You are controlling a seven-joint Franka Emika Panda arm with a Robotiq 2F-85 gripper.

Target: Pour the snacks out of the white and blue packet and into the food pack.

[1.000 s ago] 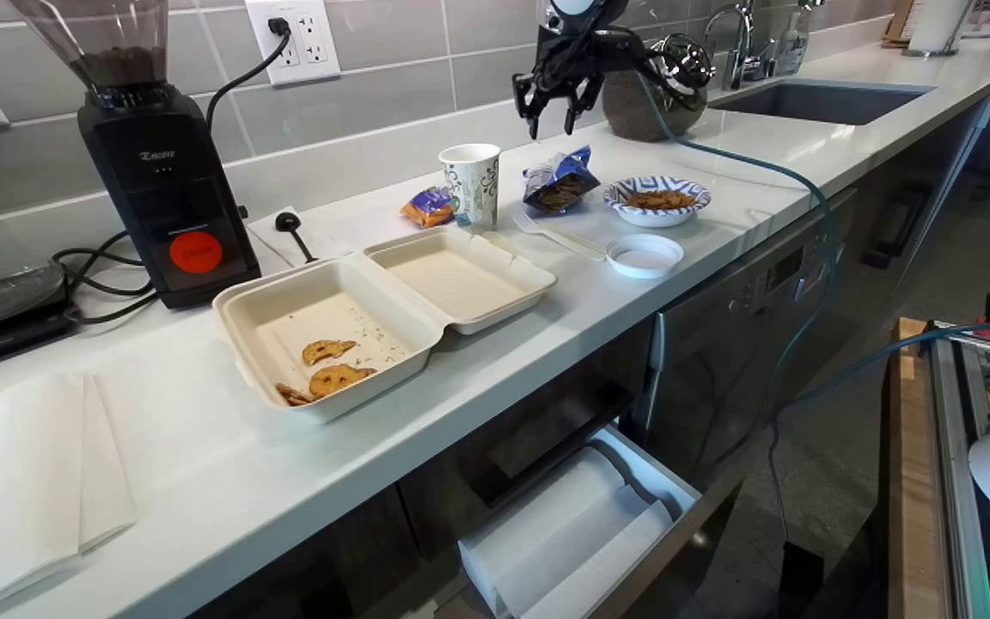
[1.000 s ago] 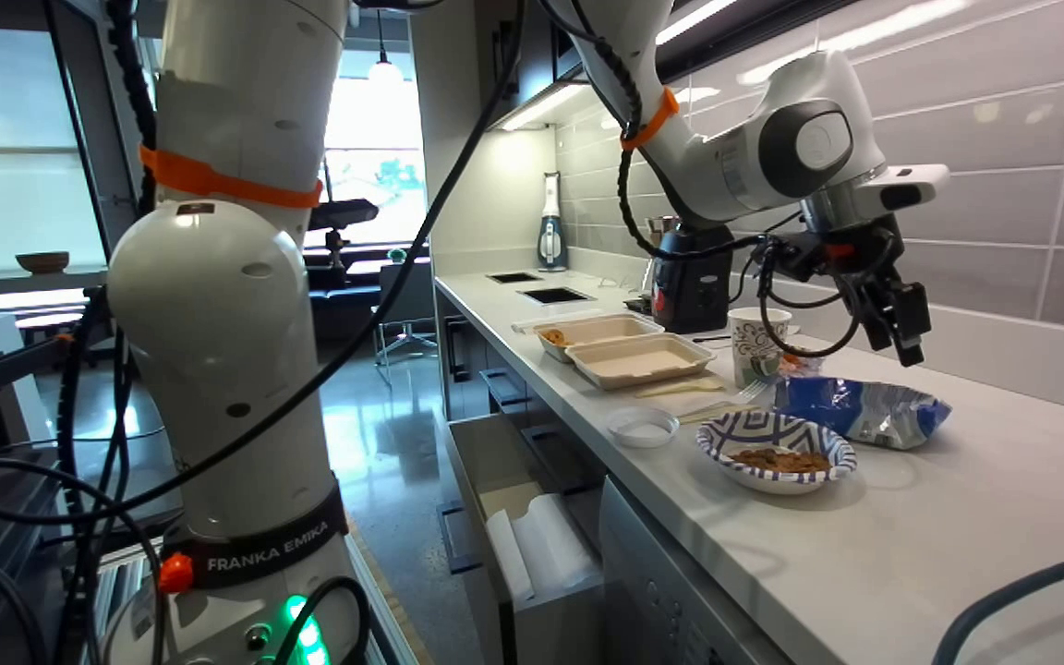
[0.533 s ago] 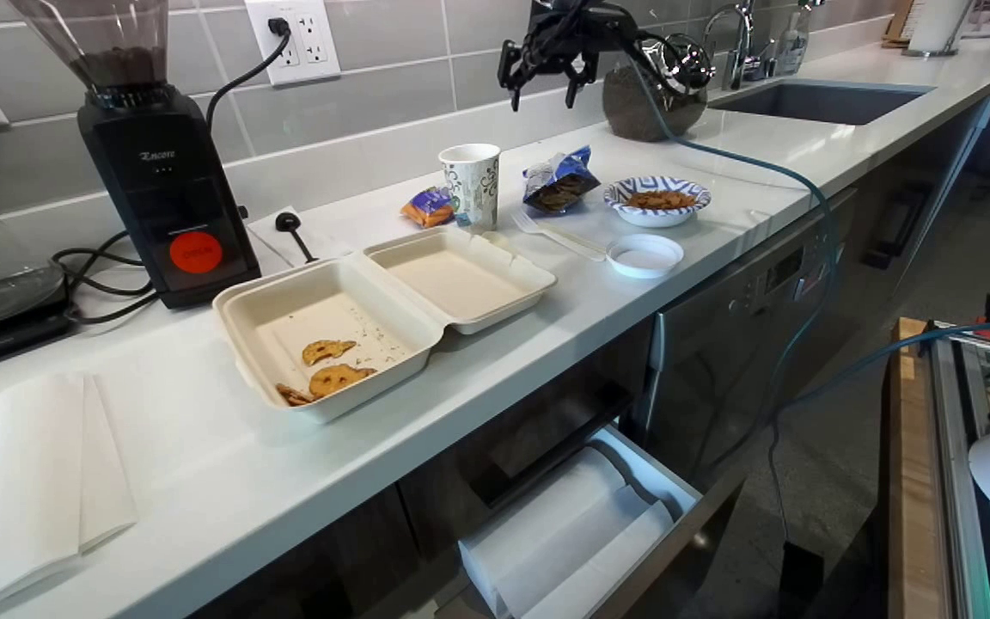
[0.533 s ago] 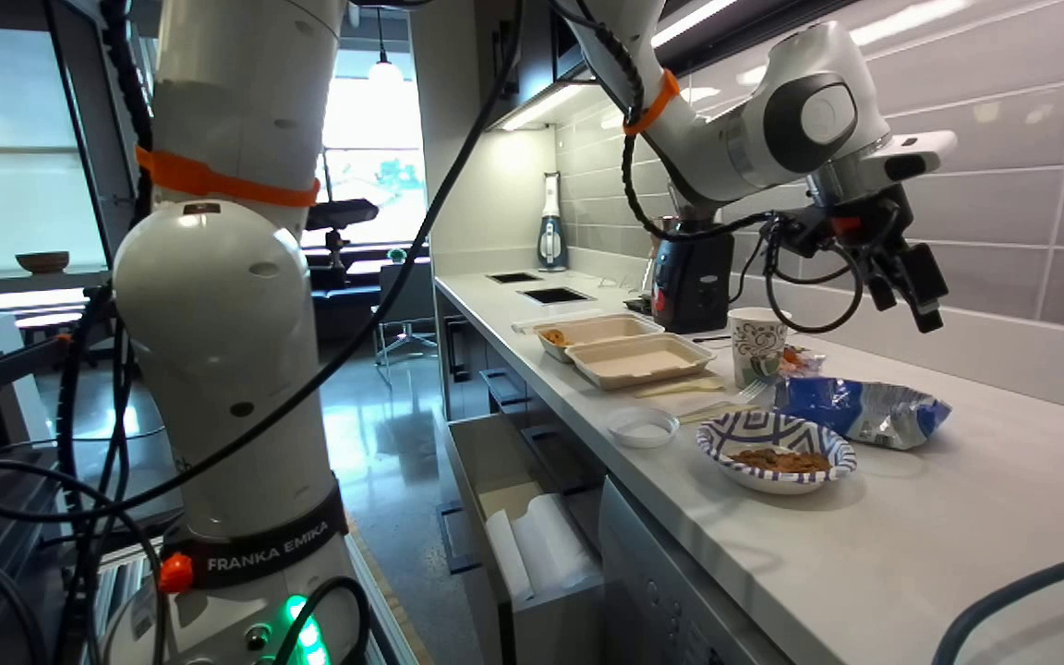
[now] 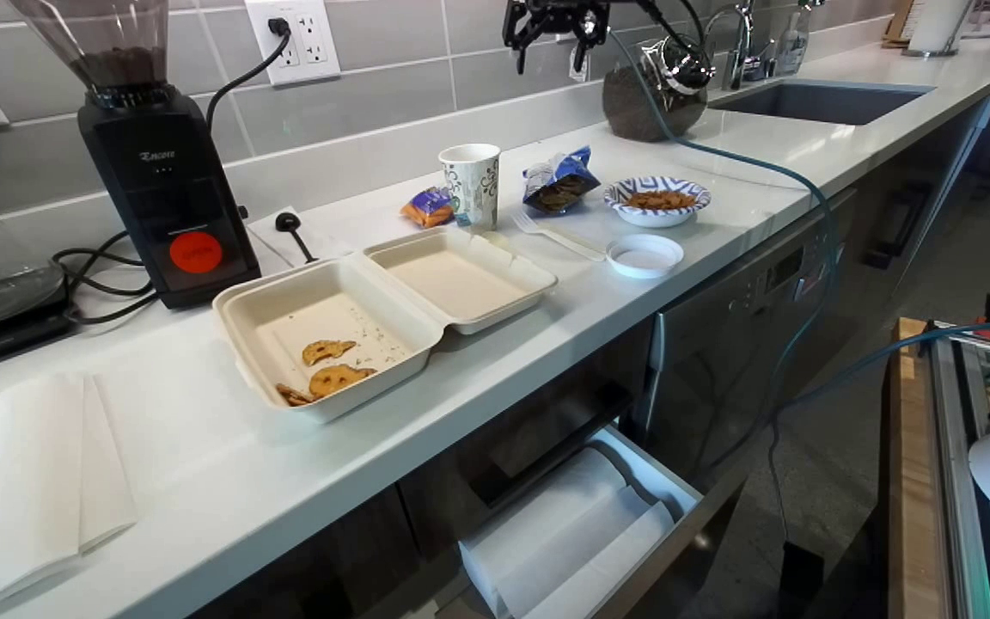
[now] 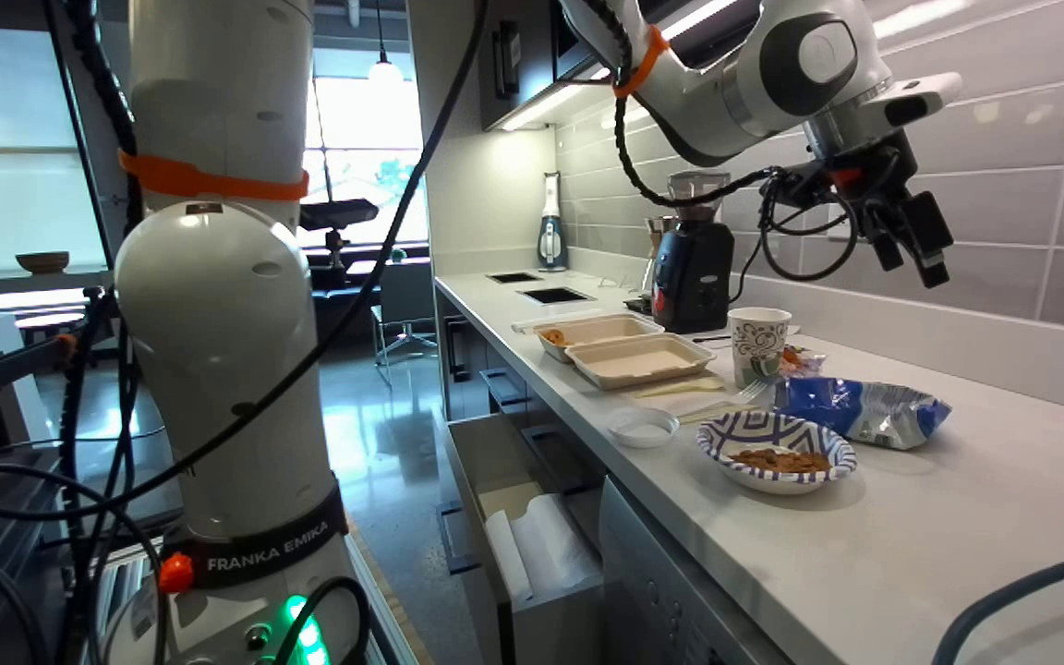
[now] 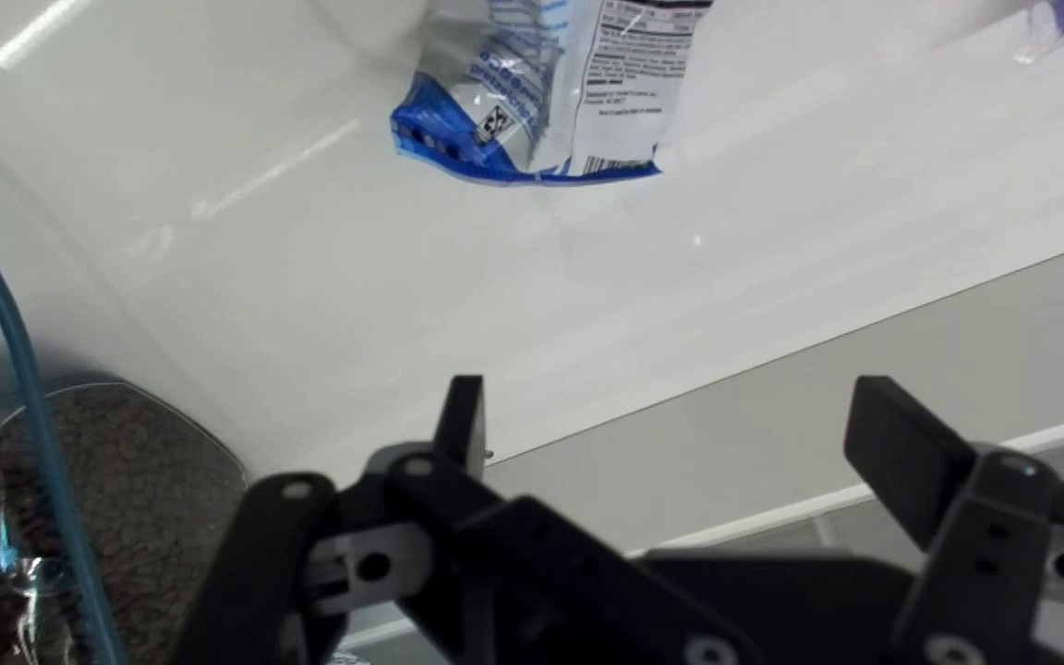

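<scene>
You are facing a bench (image 5: pixel 203 447) running from lower left to upper right in an exterior view. Your arm (image 6: pixel 726 102) is reaching across the upper right in an exterior view. The pack (image 5: pixel 400 294) is lying unfolded left of centre in an exterior view, both halves facing up. You are holding the pincer (image 7: pixel 666 420) spread wide; it is hanging higher than the packet (image 7: pixel 560 88), well apart from it. The packet is resting on the bench, at top centre in the wrist view. In an exterior view, the bowl (image 5: pixel 656 220) is standing to its right, the cup (image 5: pixel 473 185) to its left. A few snacks (image 5: pixel 336 379) are sitting in the pack's left half, near the lower wall.
</scene>
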